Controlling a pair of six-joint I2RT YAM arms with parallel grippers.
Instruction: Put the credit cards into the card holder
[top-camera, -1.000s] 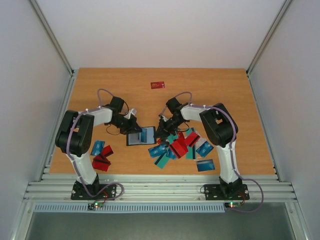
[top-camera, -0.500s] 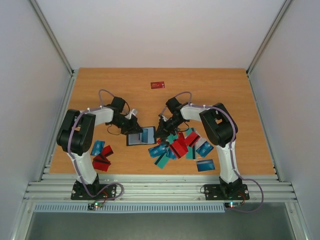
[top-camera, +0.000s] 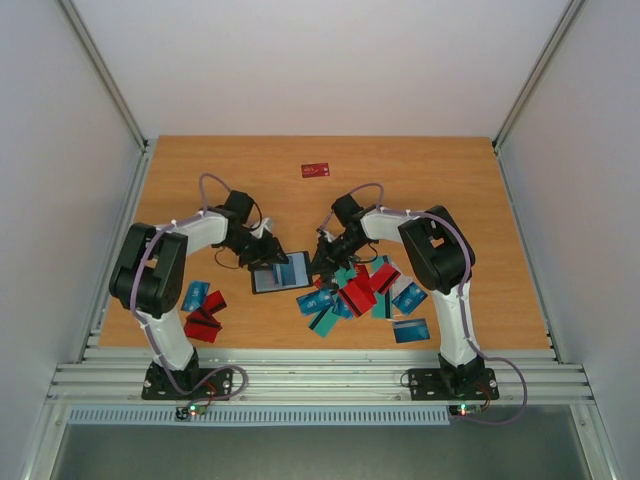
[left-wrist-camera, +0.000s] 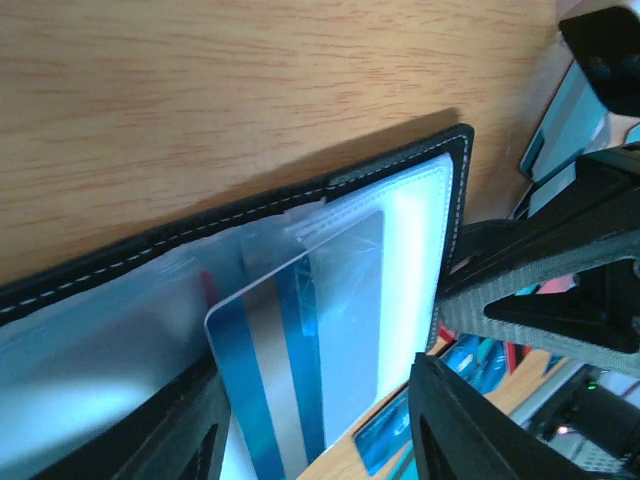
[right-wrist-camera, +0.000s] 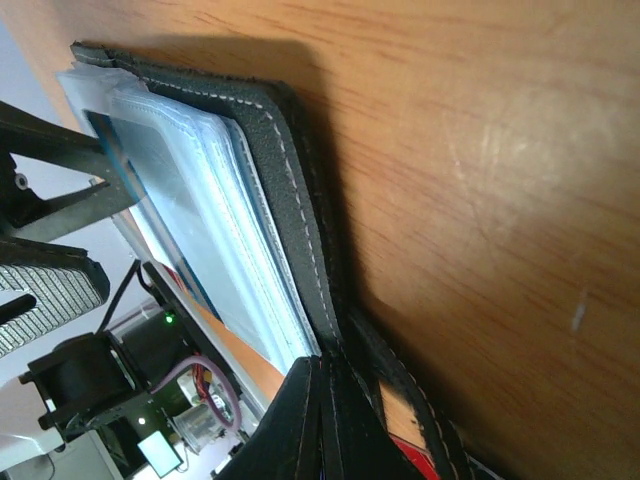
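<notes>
The black card holder (top-camera: 272, 277) lies open on the table between the two arms. In the left wrist view its stitched edge (left-wrist-camera: 300, 195) frames clear sleeves, and a blue credit card (left-wrist-camera: 300, 340) with a silver stripe sits partly inside one sleeve. My left gripper (left-wrist-camera: 320, 440) is open, one finger on each side of that card. My right gripper (right-wrist-camera: 325, 365) is shut on the holder's black cover (right-wrist-camera: 290, 200) at its right edge. The left gripper (top-camera: 266, 248) and right gripper (top-camera: 322, 262) flank the holder in the top view.
A heap of red, teal and blue credit cards (top-camera: 362, 295) lies just right of the holder, under the right arm. A smaller group of cards (top-camera: 203, 310) sits near the left arm's base. One red card (top-camera: 316, 170) lies alone at the back.
My left gripper has opened and let go of the blue card, which stays in the holder's sleeve. The right gripper has stayed shut on the holder.
</notes>
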